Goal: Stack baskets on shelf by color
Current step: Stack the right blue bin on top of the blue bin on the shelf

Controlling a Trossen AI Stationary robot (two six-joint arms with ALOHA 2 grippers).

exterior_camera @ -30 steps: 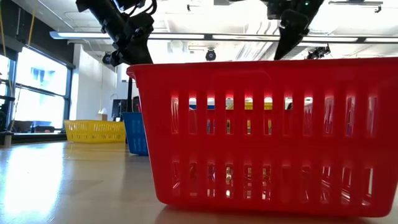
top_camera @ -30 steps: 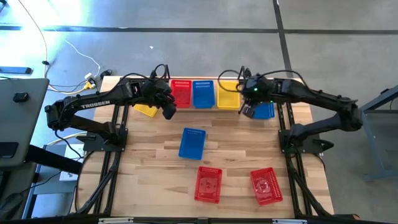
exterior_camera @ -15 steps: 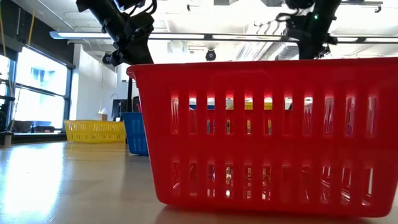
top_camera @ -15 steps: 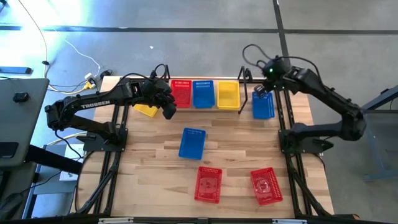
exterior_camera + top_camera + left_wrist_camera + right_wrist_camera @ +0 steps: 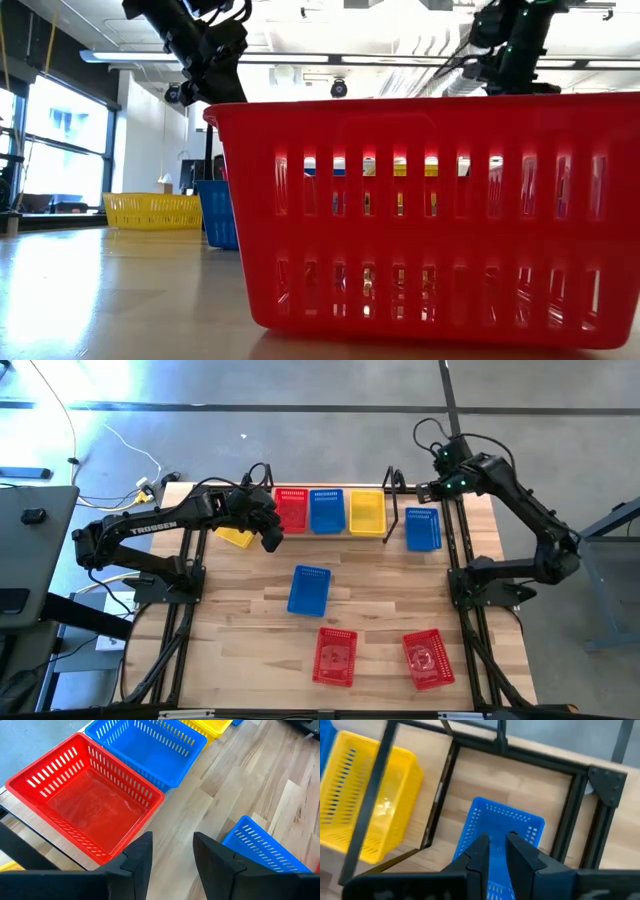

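Note:
On the shelf [image 5: 392, 510] at the table's far edge stand a red [image 5: 291, 509], a blue [image 5: 327, 510] and a yellow basket [image 5: 367, 512] side by side. My left gripper [image 5: 272, 538] hovers open by the shelf's left end, beside the red basket [image 5: 85, 805]. A yellow basket [image 5: 236, 537] lies partly under that arm. My right gripper [image 5: 425, 490] hangs above the far end of a blue basket [image 5: 423, 528] on the table right of the shelf; its fingers [image 5: 482, 845] stand narrowly apart and touch nothing.
Another blue basket [image 5: 310, 589] lies mid-table, and two red ones [image 5: 335, 655] [image 5: 428, 659] lie near the near edge; one red basket [image 5: 430, 220] fills the low view. The shelf's black wire post [image 5: 440, 795] stands between the yellow basket and the right-hand blue one.
My right gripper has drawn back from beside the shelf's right post toward the table's far right corner, uncovering the blue basket below it. That basket stays flat on the table. The left arm has kept still.

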